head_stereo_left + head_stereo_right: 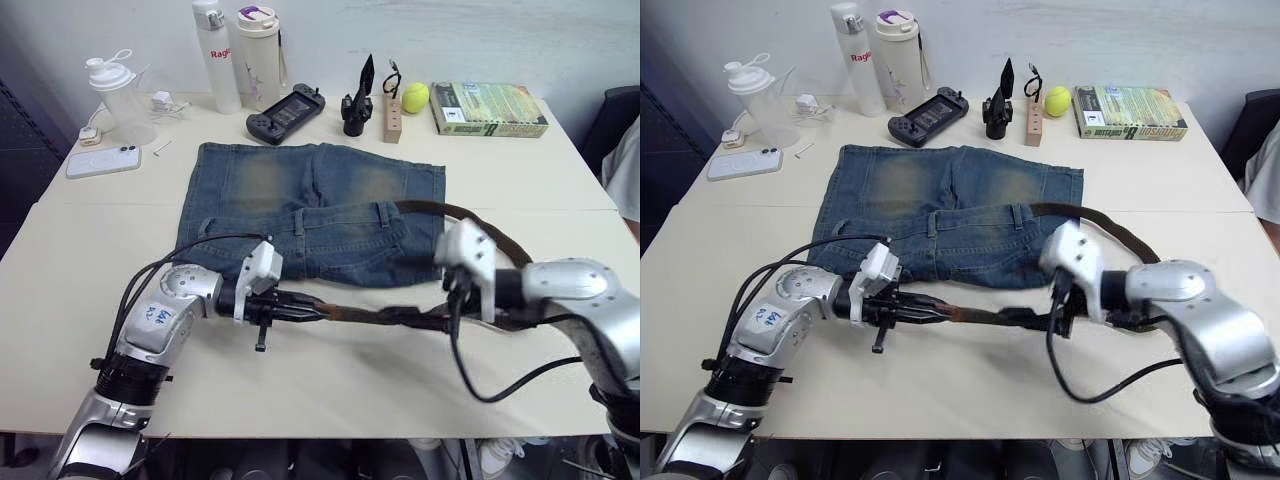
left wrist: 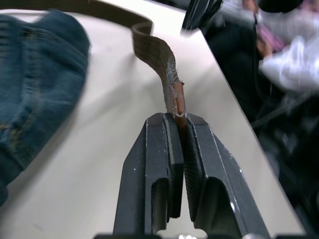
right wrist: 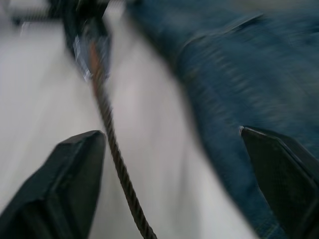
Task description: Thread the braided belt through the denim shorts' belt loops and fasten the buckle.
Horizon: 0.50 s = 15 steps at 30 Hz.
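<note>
The buckle cannot be made out, and the right wrist view is blurred; the far half of the braided belt [image 1: 470, 222] arcs behind the right arm, partly hidden. The left claw [image 2: 180, 130] reaches rightward along the near side of the counter [image 1: 330, 385], its fingers pinched together on the belt's smooth brown leather tip; the right claw [image 3: 169, 164] points left toward it, fingers spread wide with the braid running between them — not touching either. The denim shorts [image 1: 310, 210] lie flat mid-counter, just beyond both arms; a belt loop [image 1: 381, 212] shows on the waistband. Along the far edge stand bottles [image 1: 240, 50], a game controller [image 1: 286, 112], a tennis ball [image 1: 415, 96], a book [image 1: 490, 108] and a phone [image 1: 103, 160].
</note>
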Motion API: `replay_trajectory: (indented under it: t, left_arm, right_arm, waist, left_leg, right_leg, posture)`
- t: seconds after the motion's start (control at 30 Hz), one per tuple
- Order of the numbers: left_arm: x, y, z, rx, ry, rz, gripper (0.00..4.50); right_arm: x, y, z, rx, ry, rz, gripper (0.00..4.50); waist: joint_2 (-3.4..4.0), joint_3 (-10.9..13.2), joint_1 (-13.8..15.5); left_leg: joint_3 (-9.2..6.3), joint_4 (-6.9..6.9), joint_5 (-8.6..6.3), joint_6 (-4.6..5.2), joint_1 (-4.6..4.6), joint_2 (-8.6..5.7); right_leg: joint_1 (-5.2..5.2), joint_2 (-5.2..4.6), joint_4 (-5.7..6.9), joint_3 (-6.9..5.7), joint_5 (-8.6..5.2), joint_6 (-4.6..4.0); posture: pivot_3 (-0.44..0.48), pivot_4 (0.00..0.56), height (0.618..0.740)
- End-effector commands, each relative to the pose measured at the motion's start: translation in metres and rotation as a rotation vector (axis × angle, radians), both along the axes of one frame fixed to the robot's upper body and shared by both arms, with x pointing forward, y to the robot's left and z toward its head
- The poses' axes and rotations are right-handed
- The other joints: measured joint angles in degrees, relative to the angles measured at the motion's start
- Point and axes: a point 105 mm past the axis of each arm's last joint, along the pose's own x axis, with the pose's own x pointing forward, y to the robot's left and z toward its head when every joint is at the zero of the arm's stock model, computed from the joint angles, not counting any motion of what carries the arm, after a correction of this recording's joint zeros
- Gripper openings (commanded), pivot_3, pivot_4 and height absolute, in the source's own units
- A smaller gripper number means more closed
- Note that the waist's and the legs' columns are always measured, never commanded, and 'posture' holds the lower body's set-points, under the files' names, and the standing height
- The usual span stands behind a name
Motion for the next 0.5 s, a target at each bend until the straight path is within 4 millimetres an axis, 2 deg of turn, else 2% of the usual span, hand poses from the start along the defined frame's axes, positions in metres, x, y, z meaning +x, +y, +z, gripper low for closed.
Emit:
replay_trajectory:
  t: [0.03, 0.13, 0.17, 0.23, 0.27, 0.33, 0.43, 0.5]
  left_arm:
    - [0.001, 0.004, 0.015, -0.213, 0.258, 0.074, 0.0]
    - [0.004, 0.007, 0.022, -0.349, 0.458, 0.128, 0.0]
    - [0.002, 0.007, 0.023, -0.374, 0.506, 0.127, 0.0]
    - [-0.004, 0.007, 0.022, -0.395, 0.567, 0.11, 0.0]
    - [-0.007, 0.006, 0.024, -0.406, 0.584, 0.1, 0.0]
    - [-0.01, 0.005, 0.026, -0.413, 0.598, 0.089, 0.0]
    - [-0.011, 0.006, 0.026, -0.41, 0.606, 0.095, 0.0]
    - [-0.011, 0.006, 0.026, -0.404, 0.605, 0.102, 0.0]
  right_arm:
    - [-0.034, -0.021, 0.02, 0.362, 0.148, 0.004, 4.47]
    - [-0.052, -0.022, 0.025, 0.581, 0.232, 0.006, 4.47]
    - [-0.06, -0.017, 0.024, 0.66, 0.287, 0.028, 4.47]
    - [-0.07, 0.004, 0.007, 0.763, 0.445, 0.024, 4.47]
    - [-0.062, 0.016, -0.012, 0.777, 0.539, -0.052, 4.47]
    - [-0.05, 0.036, -0.031, 0.804, 0.644, -0.139, 4.47]
    - [-0.031, 0.055, -0.031, 0.942, 0.697, -0.183, 4.47]
    - [-0.017, 0.056, -0.028, 1.038, 0.703, -0.231, 4.47]
  waist:
    - [0.0, 0.0, 0.13]
    - [0.03, 0.02, -0.28]
    - [0.03, 0.02, -0.32]
    - [0.03, 0.01, -0.56]
    - [0.03, 0.01, -0.82]
    - [0.02, 0.0, -1.57]
    - [0.11, 0.06, -1.63]
    - [0.12, 0.06, -1.58]
  left_leg:
    - [-0.21, 0.0, -0.01, 0.02, -0.02, -0.01]
    - [-0.5, 0.0, -0.07, 0.05, 0.11, -0.01]
    - [-0.52, -0.01, -0.06, 0.05, 0.14, -0.01]
    - [-0.54, -0.02, -0.06, 0.04, 0.21, 0.0]
    - [-0.54, -0.05, -0.06, 0.03, 0.26, 0.02]
    - [-0.51, -0.1, -0.02, -0.05, 0.3, 0.03]
    - [-0.45, -0.07, -0.01, -0.09, 0.22, -0.07]
    - [-0.44, -0.08, 0.0, -0.11, 0.21, -0.07]
  right_leg:
    - [0.09, -0.01, -0.02, -0.01, 0.0, 0.0]
    - [0.43, 0.01, -0.22, -0.04, 0.0, 0.0]
    - [0.51, 0.01, -0.27, -0.05, 0.0, 0.01]
    - [0.57, 0.02, -0.3, -0.05, -0.01, 0.02]
    - [0.59, 0.04, -0.29, -0.05, -0.02, 0.02]
    - [0.54, 0.09, -0.23, 0.02, -0.03, 0.01]
    - [0.35, 0.05, -0.1, 0.13, -0.05, 0.04]
    - [0.32, 0.09, -0.1, 0.16, -0.06, 0.04]
  posture:
    - [0.0, 0.15, 0.74]
    - [0.0, 0.15, 0.74]
    - [0.0, 0.15, 0.74]
    - [0.0, 0.15, 0.74]
    - [0.0, 0.15, 0.74]
    - [0.0, 0.15, 0.74]
    - [0.0, 0.15, 0.74]
    - [0.0, 0.15, 0.74]
